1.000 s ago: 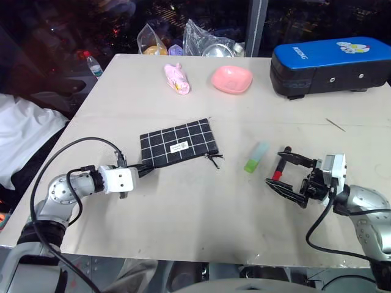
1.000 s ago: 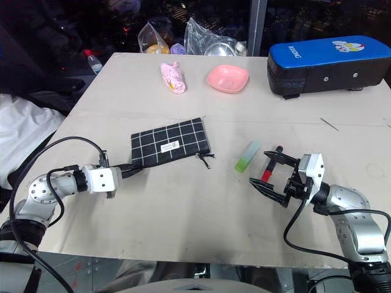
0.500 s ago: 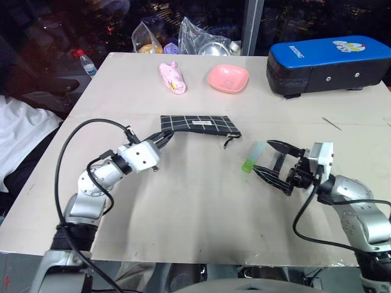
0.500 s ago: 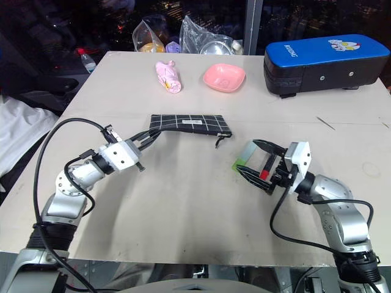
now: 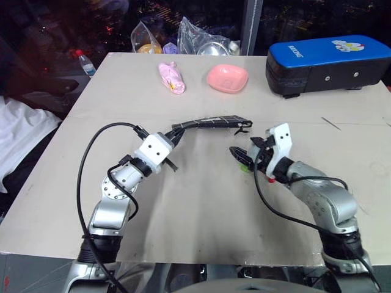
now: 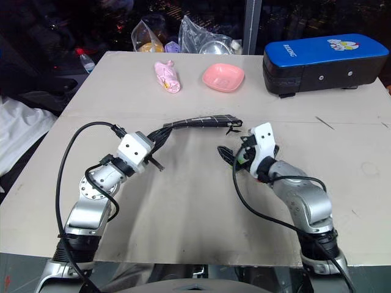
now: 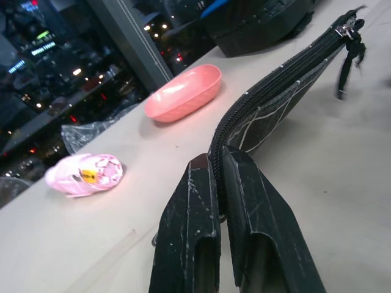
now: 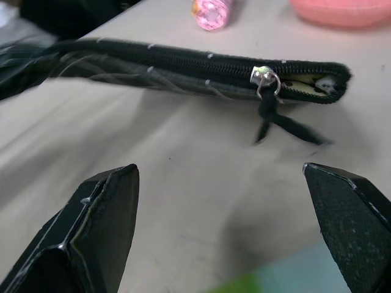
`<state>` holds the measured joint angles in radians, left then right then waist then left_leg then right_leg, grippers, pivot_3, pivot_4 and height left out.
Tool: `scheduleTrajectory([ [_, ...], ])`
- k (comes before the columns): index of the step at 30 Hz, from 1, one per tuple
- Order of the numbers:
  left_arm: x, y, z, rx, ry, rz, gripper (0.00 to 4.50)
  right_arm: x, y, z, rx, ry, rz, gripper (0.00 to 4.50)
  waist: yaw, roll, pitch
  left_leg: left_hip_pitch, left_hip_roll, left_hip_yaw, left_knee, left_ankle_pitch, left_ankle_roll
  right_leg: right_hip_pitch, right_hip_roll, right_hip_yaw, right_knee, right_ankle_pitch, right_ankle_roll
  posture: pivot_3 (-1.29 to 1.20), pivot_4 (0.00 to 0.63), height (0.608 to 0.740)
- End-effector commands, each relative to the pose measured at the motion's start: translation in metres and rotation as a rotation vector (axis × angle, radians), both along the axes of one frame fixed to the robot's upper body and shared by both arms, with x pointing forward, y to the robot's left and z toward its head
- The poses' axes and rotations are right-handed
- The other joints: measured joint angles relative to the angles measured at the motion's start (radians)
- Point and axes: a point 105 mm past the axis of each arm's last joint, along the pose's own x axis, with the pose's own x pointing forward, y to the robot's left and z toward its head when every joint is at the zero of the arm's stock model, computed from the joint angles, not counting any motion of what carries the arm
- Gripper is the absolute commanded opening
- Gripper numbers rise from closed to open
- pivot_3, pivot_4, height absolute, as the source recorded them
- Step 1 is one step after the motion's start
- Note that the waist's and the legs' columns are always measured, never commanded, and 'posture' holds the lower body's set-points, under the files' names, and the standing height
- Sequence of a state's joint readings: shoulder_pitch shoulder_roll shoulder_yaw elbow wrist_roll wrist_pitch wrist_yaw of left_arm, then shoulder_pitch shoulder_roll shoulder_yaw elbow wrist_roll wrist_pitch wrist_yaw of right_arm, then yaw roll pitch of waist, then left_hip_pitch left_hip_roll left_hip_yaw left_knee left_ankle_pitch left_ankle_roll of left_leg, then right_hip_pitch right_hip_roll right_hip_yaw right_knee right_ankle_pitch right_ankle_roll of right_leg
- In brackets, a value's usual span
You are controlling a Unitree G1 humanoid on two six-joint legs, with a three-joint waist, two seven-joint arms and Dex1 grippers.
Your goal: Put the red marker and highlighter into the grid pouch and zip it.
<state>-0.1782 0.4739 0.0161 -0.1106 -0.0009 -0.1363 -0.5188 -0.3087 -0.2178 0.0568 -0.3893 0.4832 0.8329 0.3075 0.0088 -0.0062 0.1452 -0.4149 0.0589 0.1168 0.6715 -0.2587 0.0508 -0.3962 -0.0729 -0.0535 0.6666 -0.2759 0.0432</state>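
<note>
Risk: grid pouch (image 5: 208,124), clamped edge-up by left gripper (image 7: 215,177), may twist free when wide-apart right gripper (image 8: 226,226) tugs zipper pull (image 8: 266,78).

bare table (image 5: 201,213) near front, grid pouch (image 5: 211,124) raised mid-table, blue-topped case (image 5: 327,58) far right

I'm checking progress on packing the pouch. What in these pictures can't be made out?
- Red marker: in the head views just a red tip peeks out beneath the right hand.
- Highlighter: a blurred green patch in the right wrist view, cut off by the edge.
- Grid pouch: held edge-on by the left hand; inside unseen.
</note>
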Motion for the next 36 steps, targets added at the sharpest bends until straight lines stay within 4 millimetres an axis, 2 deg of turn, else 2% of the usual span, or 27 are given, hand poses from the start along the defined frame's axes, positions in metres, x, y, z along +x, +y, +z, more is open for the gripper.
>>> scheduleTrajectory([
  [1, -0.006, -0.006, 0.010, -0.012, -0.040, -0.027, 0.06, 0.009, -0.001, 0.015, 0.018, -0.014, -0.044, 4.33, 0.002, 0.000, 0.000, 0.000, 0.000, 0.000, 0.000, 0.000, 0.000, 0.000, 0.000, 0.000, 0.000, 0.000, 0.000, 0.00, 0.150, 0.740],
  [5, -0.007, -0.010, 0.007, -0.007, -0.034, -0.039, 0.06, 0.019, -0.003, 0.009, -0.018, 0.004, -0.083, 4.33, 0.000, 0.000, 0.000, 0.000, 0.000, 0.000, 0.000, 0.000, 0.000, 0.000, 0.000, 0.000, 0.000, 0.000, 0.000, 0.00, 0.150, 0.740],
  [14, -0.011, -0.016, -0.001, -0.001, -0.023, -0.054, 0.06, 0.037, -0.002, 0.013, -0.010, -0.004, -0.128, 4.33, -0.020, 0.000, 0.000, -0.001, 0.000, 0.000, -0.001, 0.000, 0.000, 0.000, 0.000, 0.000, 0.000, 0.000, 0.000, 0.00, 0.150, 0.740],
  [16, -0.012, -0.018, -0.003, 0.000, -0.019, -0.057, 0.00, 0.041, -0.001, 0.015, -0.009, -0.011, -0.134, 3.49, -0.022, 0.000, 0.000, 0.000, 0.000, 0.000, -0.001, 0.000, 0.000, -0.001, 0.000, 0.000, 0.000, 0.000, 0.000, 0.00, 0.150, 0.740],
  [23, -0.016, -0.020, -0.007, 0.004, -0.012, -0.060, 0.00, 0.040, 0.002, 0.014, -0.095, -0.066, -0.099, 0.02, -0.023, 0.000, 0.000, -0.001, 0.001, 0.000, -0.001, 0.000, 0.000, -0.001, 0.000, 0.000, 0.000, 0.000, 0.000, 0.00, 0.150, 0.740],
  [36, -0.014, -0.025, -0.002, 0.009, -0.027, -0.054, 0.00, 0.035, 0.030, 0.016, -0.313, -0.240, 0.074, 0.02, -0.023, 0.000, 0.000, -0.001, 0.001, 0.000, -0.001, 0.000, 0.000, -0.001, 0.000, 0.000, 0.000, 0.000, 0.000, 0.00, 0.150, 0.740],
])
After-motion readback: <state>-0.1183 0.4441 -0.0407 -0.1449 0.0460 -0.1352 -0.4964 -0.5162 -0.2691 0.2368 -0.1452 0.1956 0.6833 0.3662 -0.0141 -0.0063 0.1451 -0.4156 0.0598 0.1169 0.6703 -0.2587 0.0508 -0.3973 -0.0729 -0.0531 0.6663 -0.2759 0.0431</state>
